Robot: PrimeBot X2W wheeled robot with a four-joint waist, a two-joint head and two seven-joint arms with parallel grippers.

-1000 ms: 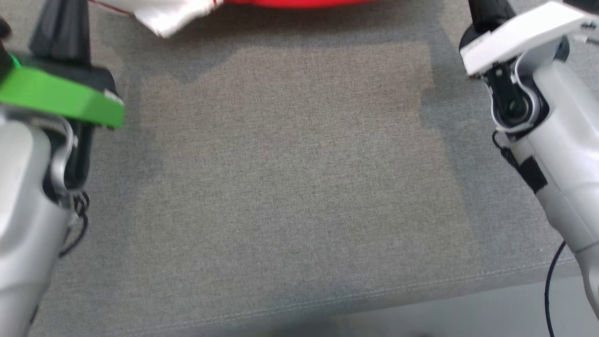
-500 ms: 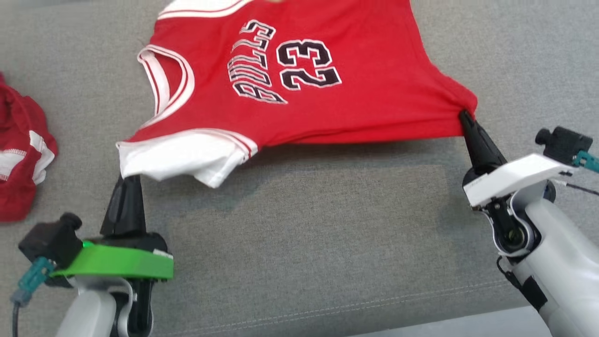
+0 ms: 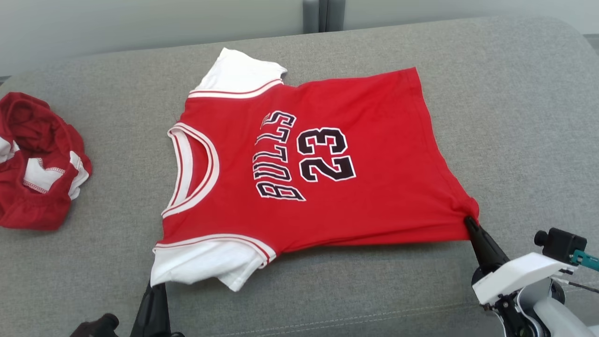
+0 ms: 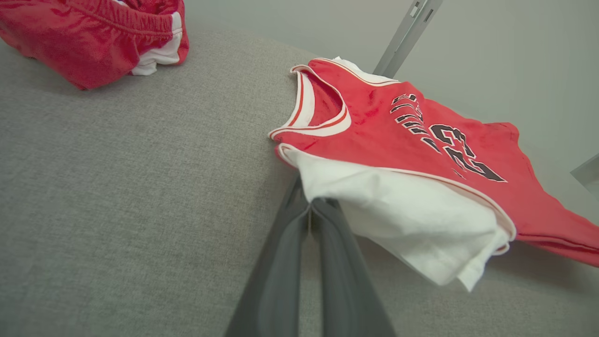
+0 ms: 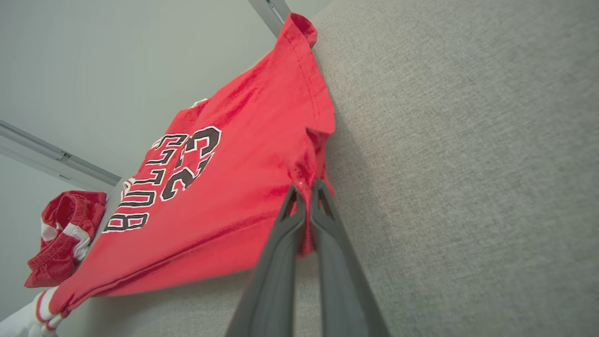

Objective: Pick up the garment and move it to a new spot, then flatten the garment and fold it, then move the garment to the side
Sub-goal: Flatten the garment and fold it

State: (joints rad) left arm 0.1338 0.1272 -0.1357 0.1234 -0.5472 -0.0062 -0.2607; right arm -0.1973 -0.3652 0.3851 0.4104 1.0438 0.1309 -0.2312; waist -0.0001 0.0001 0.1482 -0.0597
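My left tool (image 4: pixel 309 205) grips the Bulls jersey (image 3: pixel 304 159) by its white sleeve, my right tool (image 5: pixel 306 188) by the hem corner.

A grey fabric cushion (image 3: pixel 514 117) spans the frame. A red jersey (image 3: pixel 374 140) with white sleeves lies spread across its centre, printed side up. A crumpled red-and-white garment (image 3: pixel 42 201) sits at the left edge, well apart.

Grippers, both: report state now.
Left gripper: shut on the jersey, at its white sleeve.
Right gripper: shut on the jersey, at its hem corner.
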